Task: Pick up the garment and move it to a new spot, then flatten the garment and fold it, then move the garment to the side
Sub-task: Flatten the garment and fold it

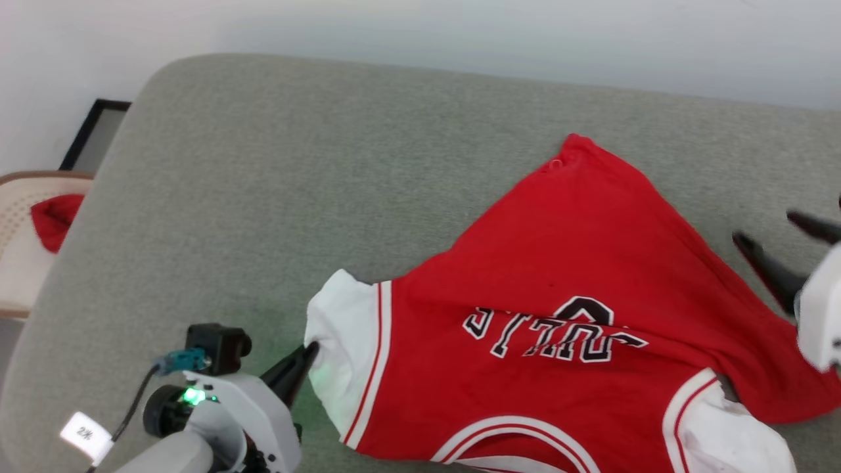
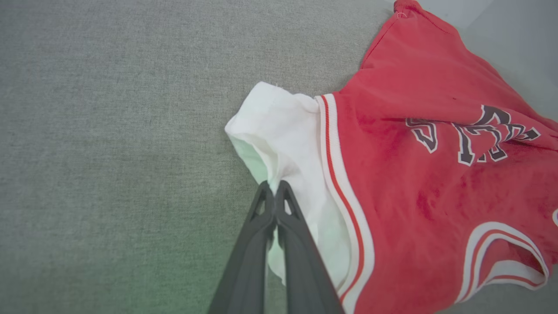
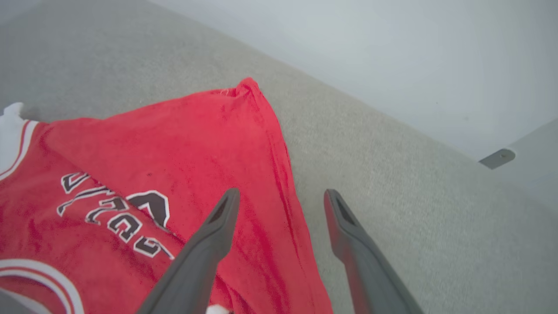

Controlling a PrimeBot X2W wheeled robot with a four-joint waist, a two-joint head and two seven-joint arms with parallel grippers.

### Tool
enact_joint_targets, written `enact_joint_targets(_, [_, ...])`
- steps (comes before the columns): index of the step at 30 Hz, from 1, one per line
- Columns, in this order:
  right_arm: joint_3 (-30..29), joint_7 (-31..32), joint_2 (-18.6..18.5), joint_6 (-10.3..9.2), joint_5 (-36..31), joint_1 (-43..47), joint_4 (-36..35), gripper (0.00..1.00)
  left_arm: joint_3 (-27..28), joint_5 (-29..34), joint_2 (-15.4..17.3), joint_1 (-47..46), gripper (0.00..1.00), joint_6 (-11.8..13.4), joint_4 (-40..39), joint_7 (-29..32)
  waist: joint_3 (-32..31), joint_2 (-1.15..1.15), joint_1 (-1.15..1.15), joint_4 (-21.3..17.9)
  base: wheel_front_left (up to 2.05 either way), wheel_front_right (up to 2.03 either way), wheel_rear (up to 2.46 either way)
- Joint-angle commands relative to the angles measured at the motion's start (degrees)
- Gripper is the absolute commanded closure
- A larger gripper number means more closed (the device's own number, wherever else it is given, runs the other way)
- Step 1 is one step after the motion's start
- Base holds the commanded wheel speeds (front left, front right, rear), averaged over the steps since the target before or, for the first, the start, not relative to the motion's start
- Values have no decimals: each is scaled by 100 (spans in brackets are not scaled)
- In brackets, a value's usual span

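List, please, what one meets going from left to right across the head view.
Pale chair bearing a small red cloth → left gripper, shut → garment, its white sleeve pinched by that gripper → right gripper, open.

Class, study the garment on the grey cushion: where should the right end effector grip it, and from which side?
Grip the garment's red side edge, coming from the robot's right over bare cushion. The open right end effector straddles that free edge, and the left end effector pinches the opposite white sleeve, so pulling apart should flatten it.
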Motion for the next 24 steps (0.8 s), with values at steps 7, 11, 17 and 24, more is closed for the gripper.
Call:
enact_joint_targets(7, [771,-561,44,-4,38,-1341,1449,0,-124,127,-263,-250,100,-162,118,55,112,0,0,472,0,0,0])
enact_joint_targets(11, [1311,-699,44,-4,115,-2220,2578,0,-218,206,-471,-428,100,-301,240,82,248,0,0,763,0,0,0])
enact_joint_targets(17, [2006,-753,131,-4,159,-3326,4196,0,-345,300,-850,-730,100,-561,537,85,484,0,0,1191,0,0,0])
enact_joint_targets(24, [2606,-390,185,-4,334,-4060,5515,0,-473,375,-1308,-1056,100,-907,1004,38,754,0,0,1601,0,0,0])
